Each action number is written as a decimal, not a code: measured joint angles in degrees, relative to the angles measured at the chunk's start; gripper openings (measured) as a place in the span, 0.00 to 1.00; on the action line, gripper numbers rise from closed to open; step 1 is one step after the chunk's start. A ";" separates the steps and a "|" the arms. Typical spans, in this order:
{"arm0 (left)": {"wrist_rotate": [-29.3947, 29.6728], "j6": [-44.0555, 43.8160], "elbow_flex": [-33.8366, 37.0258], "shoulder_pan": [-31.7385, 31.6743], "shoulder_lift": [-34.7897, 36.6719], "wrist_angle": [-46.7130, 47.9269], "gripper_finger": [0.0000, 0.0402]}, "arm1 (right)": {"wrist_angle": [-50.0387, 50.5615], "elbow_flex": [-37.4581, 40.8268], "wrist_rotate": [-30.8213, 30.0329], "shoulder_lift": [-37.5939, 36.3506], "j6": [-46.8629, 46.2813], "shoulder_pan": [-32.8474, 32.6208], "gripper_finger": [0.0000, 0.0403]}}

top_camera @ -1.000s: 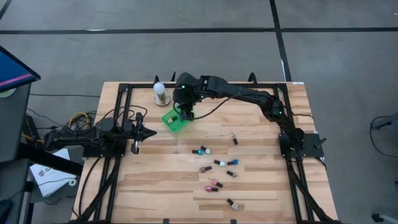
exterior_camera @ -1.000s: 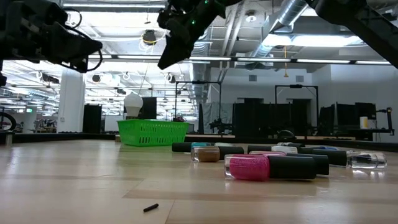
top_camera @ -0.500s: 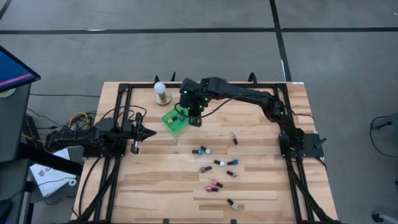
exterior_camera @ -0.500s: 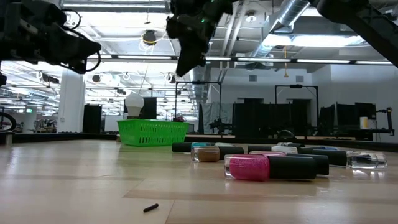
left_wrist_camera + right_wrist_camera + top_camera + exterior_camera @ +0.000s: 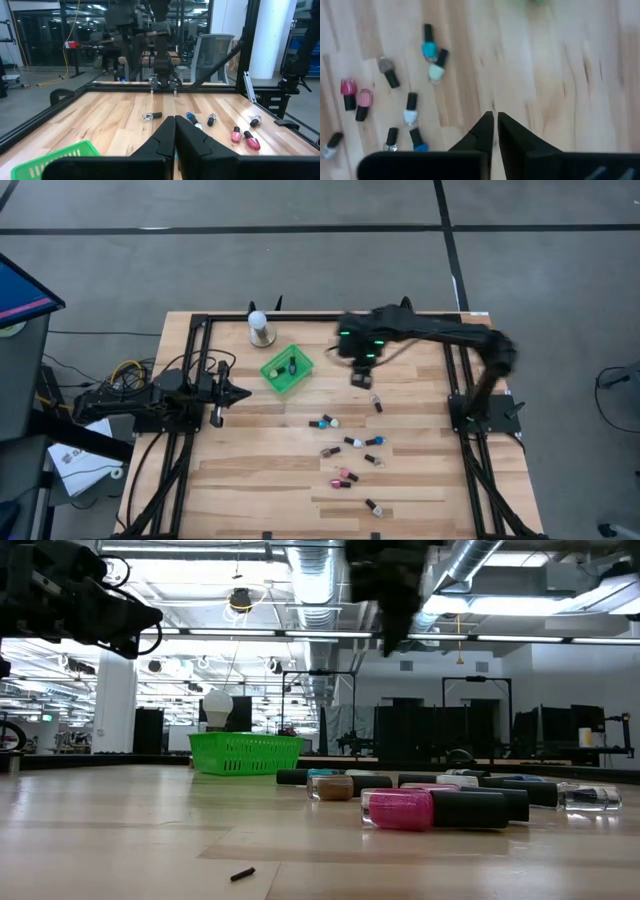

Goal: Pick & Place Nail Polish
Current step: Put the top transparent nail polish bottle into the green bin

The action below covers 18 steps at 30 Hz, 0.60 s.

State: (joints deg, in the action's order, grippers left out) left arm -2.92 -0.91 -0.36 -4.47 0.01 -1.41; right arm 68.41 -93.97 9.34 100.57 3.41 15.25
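Right end effector [image 5: 360, 377], fingers together and empty, now away from green basket [image 5: 287, 369].

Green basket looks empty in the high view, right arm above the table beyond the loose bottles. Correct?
Not empty. The high view shows two nail polish bottles lying inside the green basket. The rest holds: the right end effector hangs above the table, beyond the loose bottles.
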 joint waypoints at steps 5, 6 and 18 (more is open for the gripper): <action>-0.02 0.00 0.00 0.00 0.00 0.02 0.00 | -15.74 25.13 -1.43 -18.37 -19.31 0.57 0.00; -0.06 0.00 0.00 0.00 0.00 0.00 0.00 | -18.39 29.14 -2.55 -21.33 -23.25 0.11 0.01; -0.05 0.00 0.00 0.00 0.00 0.02 0.00 | -22.36 44.87 -9.10 -23.52 -37.94 -8.89 0.27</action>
State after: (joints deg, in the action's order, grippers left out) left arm -2.97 -0.91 -0.36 -4.47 0.01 -1.39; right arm 46.06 -49.10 0.24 77.05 -34.53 6.36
